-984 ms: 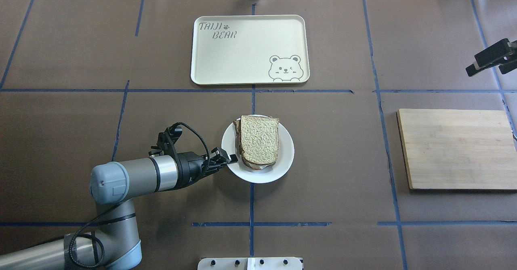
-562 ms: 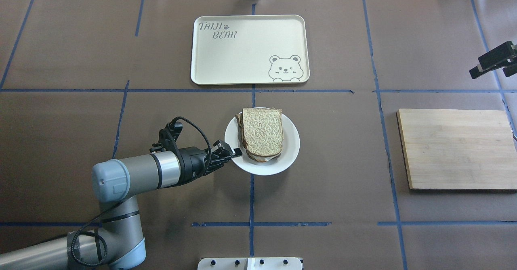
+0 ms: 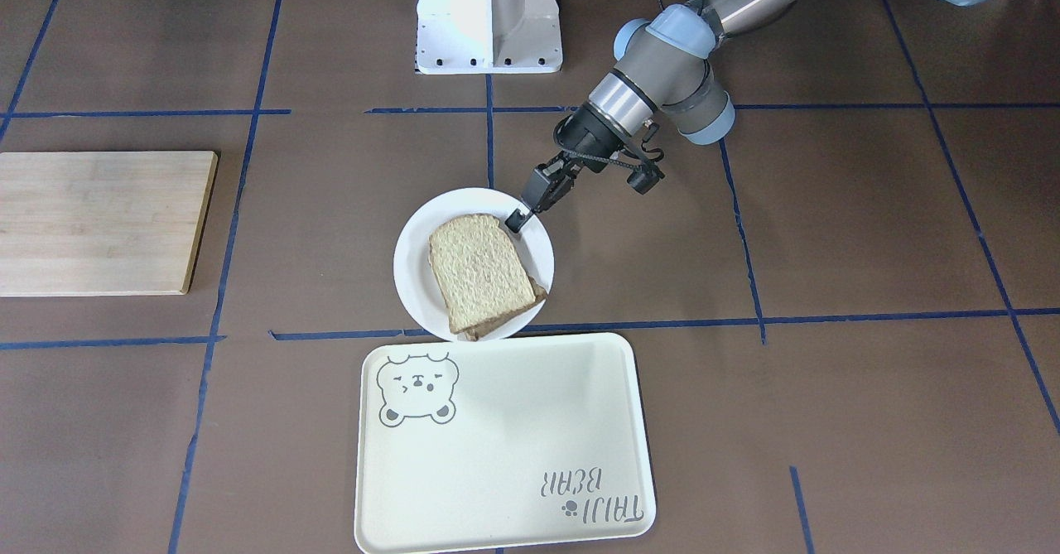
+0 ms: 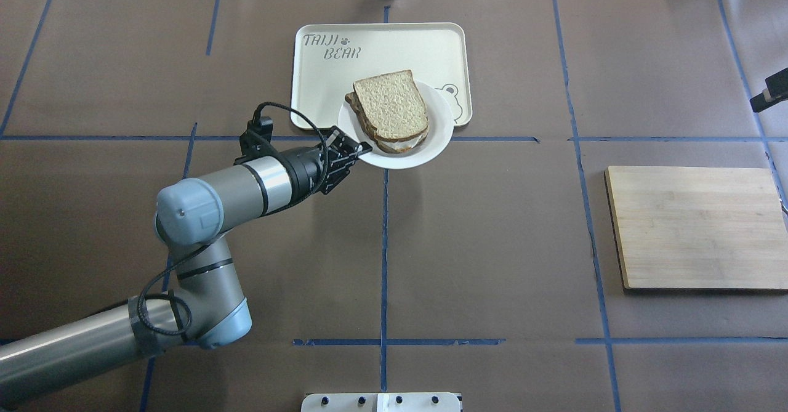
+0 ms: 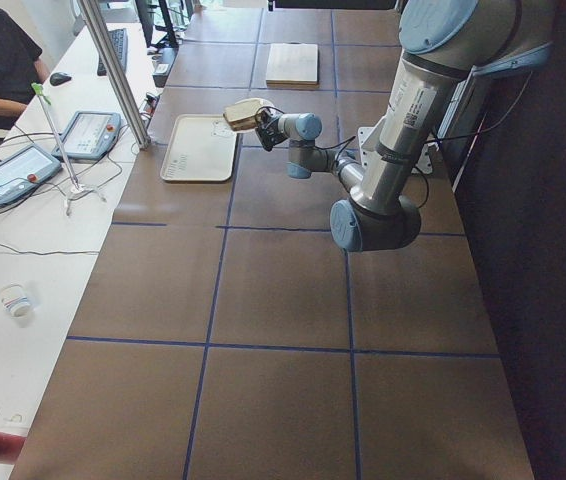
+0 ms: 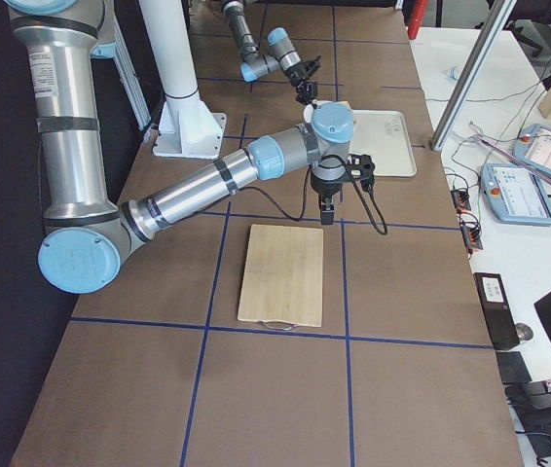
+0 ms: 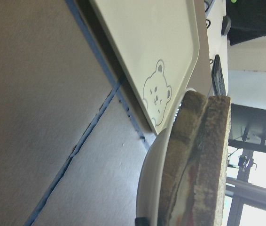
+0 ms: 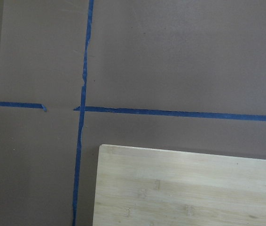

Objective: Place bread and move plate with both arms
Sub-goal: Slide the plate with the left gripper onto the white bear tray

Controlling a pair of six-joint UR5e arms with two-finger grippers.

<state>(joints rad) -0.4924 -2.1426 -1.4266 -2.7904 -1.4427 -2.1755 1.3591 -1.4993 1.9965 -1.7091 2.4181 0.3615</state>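
Note:
The white plate (image 4: 441,132) hangs in the air over the near right corner of the cream tray (image 4: 320,85). My left gripper (image 4: 364,148) is shut on the plate's near-left rim. A plain slice of bread (image 4: 391,105) lies on top of another slice, with something white between them. From the front, the plate (image 3: 412,266), the bread (image 3: 480,272) and the left gripper (image 3: 515,221) sit just behind the tray (image 3: 501,442). In the left wrist view the plate (image 7: 147,188) and bread (image 7: 199,160) show edge-on. Only a tip of my right gripper (image 4: 773,92) shows at the right edge; I cannot tell its state.
A wooden cutting board (image 4: 695,227) lies at the right, also in the right wrist view as the cutting board (image 8: 189,188). Blue tape lines grid the brown table. The robot's white pedestal (image 3: 489,16) stands at the near edge. A person sits at a side desk (image 5: 3,60).
My left gripper has lifted the plate with the bread and carried it away from me, over the tray's near corner. The right gripper has drawn further right, almost out of view.

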